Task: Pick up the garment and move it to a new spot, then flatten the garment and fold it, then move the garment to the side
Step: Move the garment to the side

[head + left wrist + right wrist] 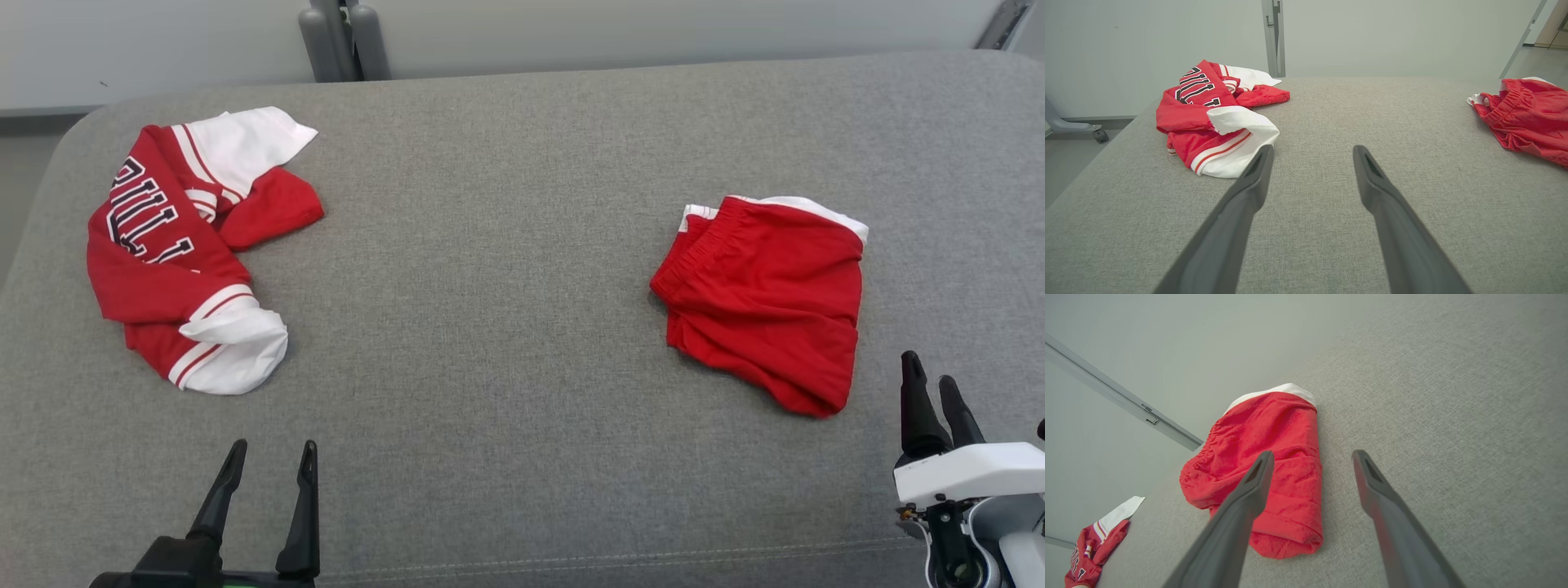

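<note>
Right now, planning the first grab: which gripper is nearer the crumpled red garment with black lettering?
Left. The left gripper sits open just short of the lettered garment, not touching it; the right gripper is far across the grey cushion, beside the red shorts.

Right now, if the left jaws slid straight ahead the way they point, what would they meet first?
Mostly bare grey cushion towards the far wall. The crumpled red-and-white garment lies close on the left, so the jaws' left finger might brush its white cuff; depth is hard to judge.
</note>
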Robot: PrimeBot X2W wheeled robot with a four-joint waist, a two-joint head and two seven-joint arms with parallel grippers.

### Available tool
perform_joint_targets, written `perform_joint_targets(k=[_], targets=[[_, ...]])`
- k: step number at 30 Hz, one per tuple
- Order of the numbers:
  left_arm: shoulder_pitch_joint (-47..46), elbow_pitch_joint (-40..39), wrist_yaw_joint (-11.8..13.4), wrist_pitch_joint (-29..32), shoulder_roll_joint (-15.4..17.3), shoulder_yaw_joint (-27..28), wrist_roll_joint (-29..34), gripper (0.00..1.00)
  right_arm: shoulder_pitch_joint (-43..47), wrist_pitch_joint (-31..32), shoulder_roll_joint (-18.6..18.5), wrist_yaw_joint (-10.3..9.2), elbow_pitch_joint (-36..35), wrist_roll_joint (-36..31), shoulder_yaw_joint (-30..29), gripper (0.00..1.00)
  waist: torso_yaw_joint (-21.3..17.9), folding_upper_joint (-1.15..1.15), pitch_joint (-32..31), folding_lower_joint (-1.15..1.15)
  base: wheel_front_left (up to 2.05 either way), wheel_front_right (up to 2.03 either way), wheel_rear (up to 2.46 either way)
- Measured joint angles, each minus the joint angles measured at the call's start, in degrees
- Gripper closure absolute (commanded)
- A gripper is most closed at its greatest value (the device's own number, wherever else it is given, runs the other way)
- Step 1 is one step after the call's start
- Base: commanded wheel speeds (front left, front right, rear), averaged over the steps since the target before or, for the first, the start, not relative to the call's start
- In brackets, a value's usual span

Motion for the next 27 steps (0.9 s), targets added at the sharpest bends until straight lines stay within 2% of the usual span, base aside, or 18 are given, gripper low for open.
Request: perform_joint_targets(k=[11,27], targets=[[-2.2,-0.2,0.0,0.0,0.0,0.0,0.2,0.0,-5.7,6.0,0.5,2.26,7.4,4.1,0.5,0.0,0.9,0.0,3.6,0.0,0.0,0.0,0.0],[-3.4,-0.3,0.0,0.3,0.1,-0.5,0.4,0.0,-10.9,9.4,2.7,4.53,14.0,10.6,-0.8,0.0,1.3,0.0,5.6,0.0,0.0,0.0,0.0]])
